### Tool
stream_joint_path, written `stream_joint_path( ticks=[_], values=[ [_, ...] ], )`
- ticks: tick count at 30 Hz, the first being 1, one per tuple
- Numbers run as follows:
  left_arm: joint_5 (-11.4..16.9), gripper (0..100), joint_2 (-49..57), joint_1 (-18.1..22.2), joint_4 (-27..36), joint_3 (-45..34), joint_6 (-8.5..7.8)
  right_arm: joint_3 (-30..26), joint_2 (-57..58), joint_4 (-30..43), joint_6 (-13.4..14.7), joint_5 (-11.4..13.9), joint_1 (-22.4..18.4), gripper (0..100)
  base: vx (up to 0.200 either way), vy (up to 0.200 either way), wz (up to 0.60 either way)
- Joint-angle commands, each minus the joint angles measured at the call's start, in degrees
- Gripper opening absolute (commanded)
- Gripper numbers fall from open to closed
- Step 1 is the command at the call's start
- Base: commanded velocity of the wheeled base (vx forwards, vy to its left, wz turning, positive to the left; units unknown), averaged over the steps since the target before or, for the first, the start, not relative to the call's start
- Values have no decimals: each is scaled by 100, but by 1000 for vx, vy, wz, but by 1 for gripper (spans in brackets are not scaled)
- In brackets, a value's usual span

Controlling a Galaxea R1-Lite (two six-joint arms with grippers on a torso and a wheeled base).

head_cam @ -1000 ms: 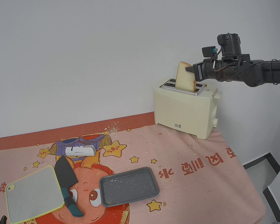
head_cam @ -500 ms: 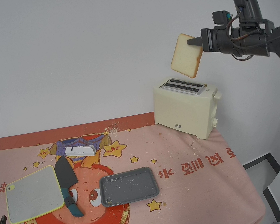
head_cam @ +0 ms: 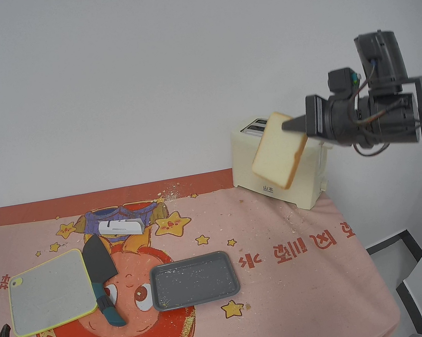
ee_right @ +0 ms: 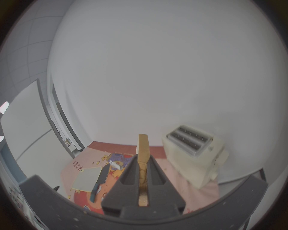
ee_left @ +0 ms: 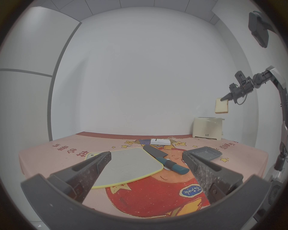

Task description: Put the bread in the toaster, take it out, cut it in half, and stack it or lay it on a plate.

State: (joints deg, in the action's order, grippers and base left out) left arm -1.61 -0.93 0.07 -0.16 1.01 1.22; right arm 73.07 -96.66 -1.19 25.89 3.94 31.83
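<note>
1 bread slice (head_cam: 276,152): pinched upright in right gripper (head_cam: 289,126), in the air near the toaster (head_cam: 302,185), clear of it. Left gripper (ee_left: 146,155): fingers spread, empty, near cutting board (head_cam: 51,291).

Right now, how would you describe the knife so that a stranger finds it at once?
Start at the pink cartoon tablecloth and go to the robot's left, where a pale cutting board with a yellow-green rim lies. The knife lies beside that board, between it and the grey tray. Nothing else there has a broad dark blade and a teal handle.
</note>
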Motion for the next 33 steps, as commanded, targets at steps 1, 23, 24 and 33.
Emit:
stream_joint_path(
  ticks=[1, 23, 24, 33],
  values=[
    [-6, 100, 14, 10, -2, -101, 1, -2297, 112, -2842, 988, -33, 341, 0, 0, 0, 0],
    [38, 100, 14, 1, 7, -101, -87, -3871, 244, -5892, 2350, -376, 895, 0, 0, 0, 0],
    [38, 100, 14, 1, -2, -101, -104, -3862, 262, -5892, 2350, -376, 913, 0, 0, 0, 0],
    [12, 100, 14, 1, 7, -101, -113, -3897, 297, -5892, 2359, -385, 930, 0, 0, 0, 0]
  ],
)
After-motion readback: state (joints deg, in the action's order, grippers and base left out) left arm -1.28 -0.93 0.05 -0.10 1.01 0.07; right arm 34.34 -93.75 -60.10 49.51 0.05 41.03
